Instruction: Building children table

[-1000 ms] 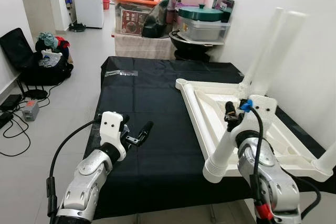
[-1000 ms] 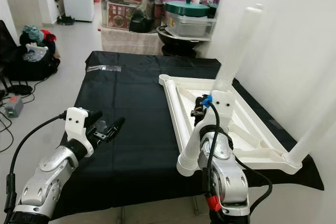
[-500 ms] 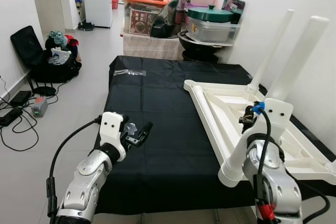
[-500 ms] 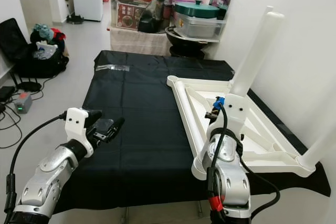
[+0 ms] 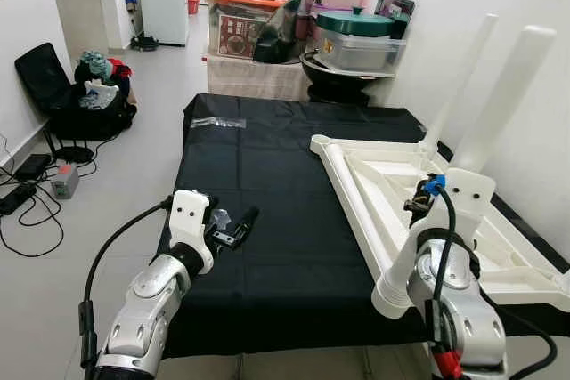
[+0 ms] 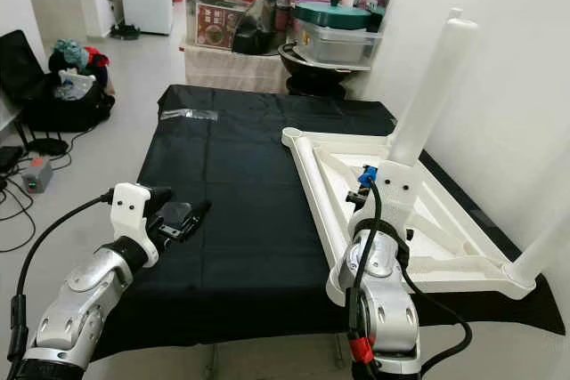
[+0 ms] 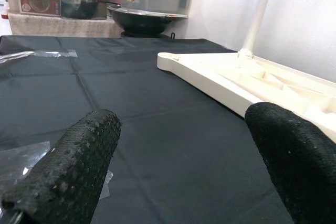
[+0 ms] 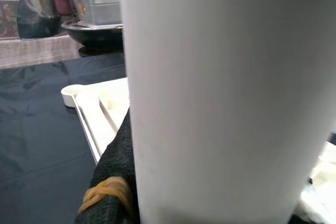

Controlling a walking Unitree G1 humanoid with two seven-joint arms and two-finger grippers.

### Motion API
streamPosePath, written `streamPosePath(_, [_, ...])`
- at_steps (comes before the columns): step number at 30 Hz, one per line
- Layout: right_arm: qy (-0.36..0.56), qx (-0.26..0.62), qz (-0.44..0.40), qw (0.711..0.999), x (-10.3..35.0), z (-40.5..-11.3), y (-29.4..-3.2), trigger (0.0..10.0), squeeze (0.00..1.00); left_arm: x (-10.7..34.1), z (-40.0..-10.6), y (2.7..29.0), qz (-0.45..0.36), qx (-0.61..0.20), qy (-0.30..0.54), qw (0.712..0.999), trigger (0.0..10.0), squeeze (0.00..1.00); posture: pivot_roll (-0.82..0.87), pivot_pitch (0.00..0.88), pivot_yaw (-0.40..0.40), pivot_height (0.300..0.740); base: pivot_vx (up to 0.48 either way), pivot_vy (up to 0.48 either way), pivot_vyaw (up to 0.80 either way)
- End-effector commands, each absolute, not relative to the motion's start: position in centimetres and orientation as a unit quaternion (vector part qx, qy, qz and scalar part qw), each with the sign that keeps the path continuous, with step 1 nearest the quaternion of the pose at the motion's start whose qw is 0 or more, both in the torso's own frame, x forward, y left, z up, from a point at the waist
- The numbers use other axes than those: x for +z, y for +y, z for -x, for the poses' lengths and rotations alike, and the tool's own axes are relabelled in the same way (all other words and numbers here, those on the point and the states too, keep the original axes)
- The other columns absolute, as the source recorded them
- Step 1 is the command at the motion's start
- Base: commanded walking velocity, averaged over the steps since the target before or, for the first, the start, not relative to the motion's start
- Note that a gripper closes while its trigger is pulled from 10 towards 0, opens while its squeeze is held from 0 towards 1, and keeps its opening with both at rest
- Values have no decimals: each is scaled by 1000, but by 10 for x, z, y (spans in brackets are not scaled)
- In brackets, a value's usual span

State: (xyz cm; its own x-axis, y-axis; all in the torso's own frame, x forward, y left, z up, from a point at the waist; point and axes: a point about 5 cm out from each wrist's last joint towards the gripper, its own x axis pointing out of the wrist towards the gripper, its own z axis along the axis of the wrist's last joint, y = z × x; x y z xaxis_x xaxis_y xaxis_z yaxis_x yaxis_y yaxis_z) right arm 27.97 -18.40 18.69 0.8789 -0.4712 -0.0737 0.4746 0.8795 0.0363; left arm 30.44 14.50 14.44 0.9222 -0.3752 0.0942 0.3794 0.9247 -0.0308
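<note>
Right gripper (image 5: 417, 204) — seemingly clamps table leg (image 8: 220, 93) | left gripper (image 5: 239, 226) — spread

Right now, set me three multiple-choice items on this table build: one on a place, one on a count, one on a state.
1. Where does the upturned white tabletop lie?
A. on the black cloth's right part
B. on the floor by the bag
C. on the fridge

2. How many white legs stand upright on it?
A. none
B. two
C. four

3. How is the left claw?
A. shut on a screw
B. open, holding nothing
C. shut on the cloth

Answers:
1 A: the tabletop rests on the black cloth, to the right, near the wall.
2 B: two legs rise at its far-right side.
3 B: the left wrist view shows its fingers spread apart with only cloth between; the right claw grips a third leg.
</note>
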Motion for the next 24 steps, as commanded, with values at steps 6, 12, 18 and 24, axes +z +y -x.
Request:
streamPosePath(6, [147,-305,-19,941,135,-265,-209,10000,0,138,-305,145,23,-192,-29,981,10000,0,33,0,-79,740,0,0,0])
streamPosePath(12, [133,-298,-30,945,138,-265,-210,10000,0,138,-305,145,22,-192,-28,981,10000,0,33,0,-79,740,0,0,0])
streamPosePath(18, [128,-292,-28,947,139,-266,-210,10000,0,138,-306,145,22,-192,-28,981,10000,0,34,0,-78,740,0,0,0])
streamPosePath(24, [129,-284,-28,950,138,-267,-208,10000,0,137,-306,145,22,-192,-28,981,10000,0,34,0,-79,740,0,0,0])
